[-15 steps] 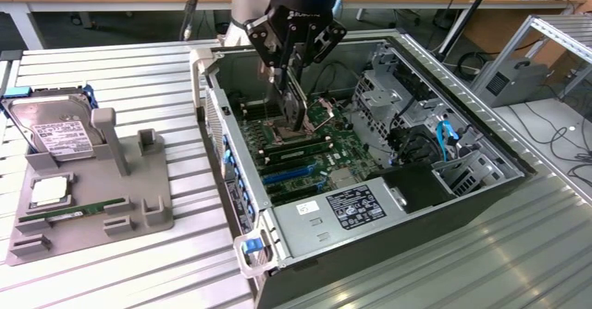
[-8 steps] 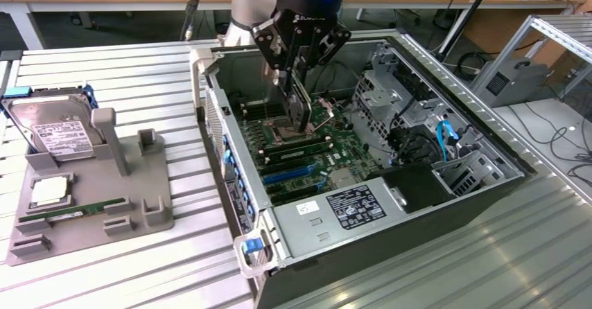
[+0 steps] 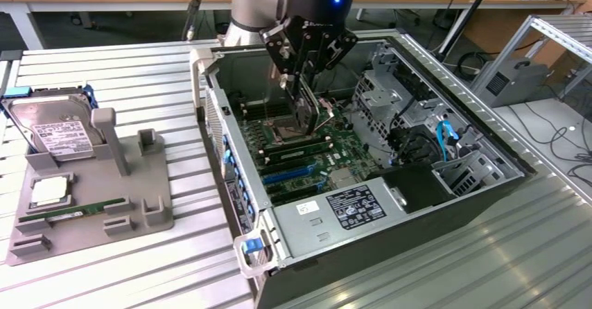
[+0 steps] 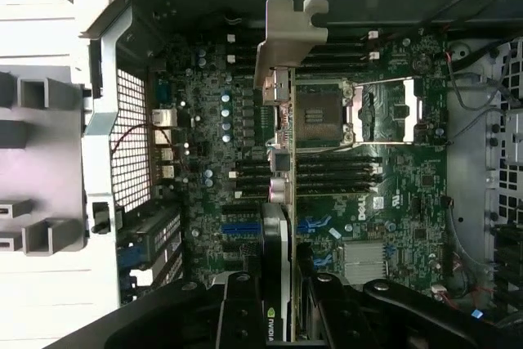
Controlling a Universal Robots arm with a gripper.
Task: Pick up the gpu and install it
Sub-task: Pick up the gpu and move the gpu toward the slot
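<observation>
Over the motherboard (image 4: 400, 185), gripper (image 4: 282, 304) pinching the gpu (image 4: 276, 234), thin dark card seen edge-on, silver bracket (image 4: 288, 34) at one end

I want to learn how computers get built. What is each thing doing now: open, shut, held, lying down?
graphics card: held over the green board, not plugged in.
gripper: shut on the graphics card.
computer case: side open.
hard drive: resting in the grey holder.
memory stick: lying in the grey holder.
</observation>
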